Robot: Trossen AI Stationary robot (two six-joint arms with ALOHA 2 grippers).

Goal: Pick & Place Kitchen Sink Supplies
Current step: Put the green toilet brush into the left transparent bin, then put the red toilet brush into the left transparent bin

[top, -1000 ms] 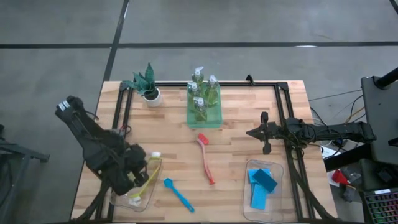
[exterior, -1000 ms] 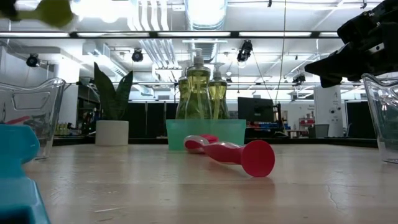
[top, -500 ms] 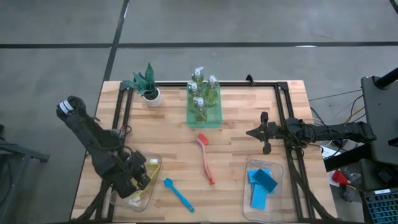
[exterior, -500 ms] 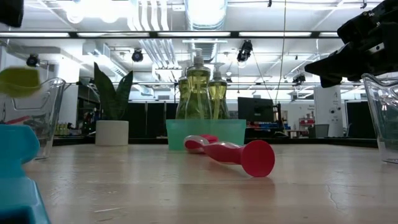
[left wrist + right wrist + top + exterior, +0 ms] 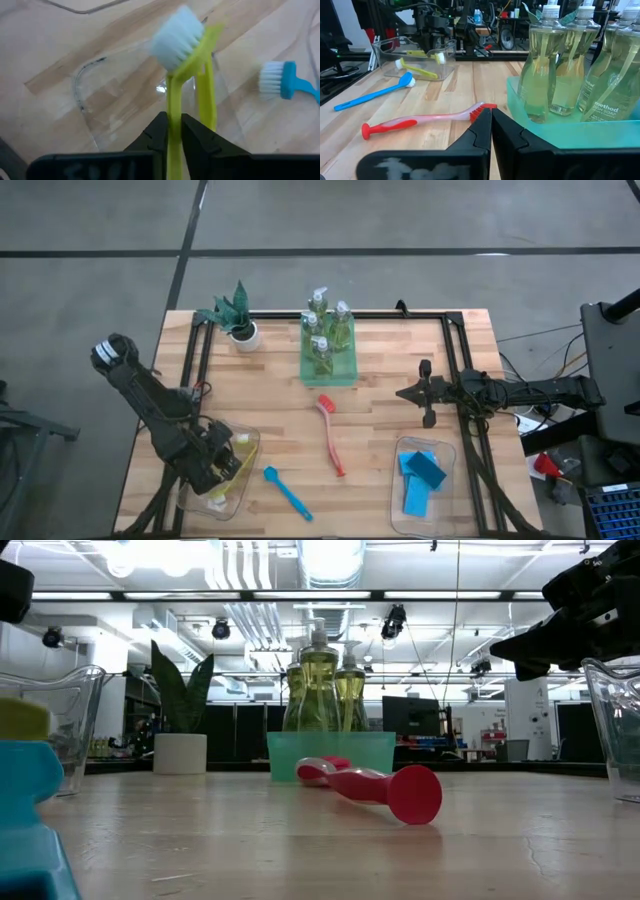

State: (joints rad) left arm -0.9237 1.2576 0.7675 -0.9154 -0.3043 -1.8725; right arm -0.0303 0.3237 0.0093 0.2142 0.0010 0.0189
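My left gripper (image 5: 220,467) hangs over the clear bin (image 5: 251,476) at the table's near left and is shut on a yellow brush (image 5: 172,97). That brush's white bristle head (image 5: 177,37) is over the bin. A second yellow brush (image 5: 422,71) lies inside the bin. The blue brush (image 5: 287,492) and the red brush (image 5: 331,436) lie flat on the table. Soap bottles (image 5: 325,330) stand in the green tray (image 5: 310,375). My right gripper (image 5: 428,392) waits shut at the right, above the table. My left gripper pinches the yellow brush's handle (image 5: 171,117) between its two fingers, partway along its length. The handle runs forward along the fingers, out past their tips. The brush is lifted clear, its bristle head (image 5: 245,438) toward the bin's far end.
A second clear bin (image 5: 400,505) at the near right holds blue and teal sponges (image 5: 423,472). A spiky plant in a white pot (image 5: 240,330) stands at the far left. Black frame rails (image 5: 455,350) run along the table's left, far and right sides.
My left gripper has sunk toward the near-left bin, still shut on the yellow brush. The brush has come down with it: its yellow end drops from the top of the low view to about table height.
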